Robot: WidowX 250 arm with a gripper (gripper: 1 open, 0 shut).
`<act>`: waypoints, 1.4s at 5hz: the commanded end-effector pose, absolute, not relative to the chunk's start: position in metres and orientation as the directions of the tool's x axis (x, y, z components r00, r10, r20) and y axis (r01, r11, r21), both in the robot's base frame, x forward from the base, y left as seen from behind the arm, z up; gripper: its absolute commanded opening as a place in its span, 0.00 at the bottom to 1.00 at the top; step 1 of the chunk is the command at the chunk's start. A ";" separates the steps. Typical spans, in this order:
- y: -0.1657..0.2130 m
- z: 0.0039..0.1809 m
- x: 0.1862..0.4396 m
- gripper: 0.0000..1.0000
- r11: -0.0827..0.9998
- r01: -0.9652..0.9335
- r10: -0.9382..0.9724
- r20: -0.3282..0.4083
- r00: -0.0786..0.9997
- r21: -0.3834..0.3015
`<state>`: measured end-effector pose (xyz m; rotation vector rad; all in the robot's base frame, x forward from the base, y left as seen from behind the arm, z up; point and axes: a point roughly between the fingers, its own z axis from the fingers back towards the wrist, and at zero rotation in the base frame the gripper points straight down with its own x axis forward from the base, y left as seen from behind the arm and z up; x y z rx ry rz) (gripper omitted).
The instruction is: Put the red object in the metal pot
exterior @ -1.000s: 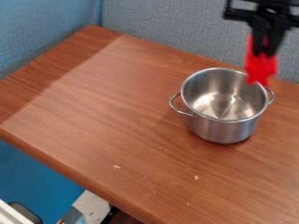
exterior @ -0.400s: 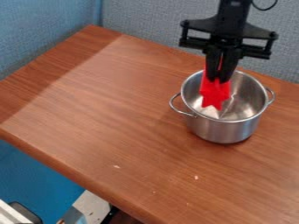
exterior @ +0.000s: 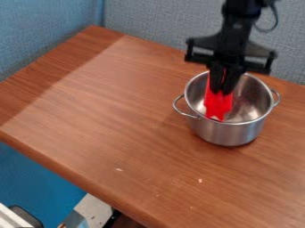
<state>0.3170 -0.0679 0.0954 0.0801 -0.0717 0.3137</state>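
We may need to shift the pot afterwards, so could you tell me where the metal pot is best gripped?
Grip the metal pot by its rim on the open near-left side, coming straight down; the thin upright wall suits a pinch. The gripper holding the red object blocks the middle.

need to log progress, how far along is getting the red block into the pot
Done: the red object is picked up and brought over the metal pot. In hand: the gripper is shut on the red object, holding it upright with its lower end already below the pot's rim. Left: letting go so it rests in the pot, then lifting the gripper clear.
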 end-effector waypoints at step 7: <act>-0.094 0.063 0.358 0.00 0.954 -0.288 0.270 0.173 0.947 0.088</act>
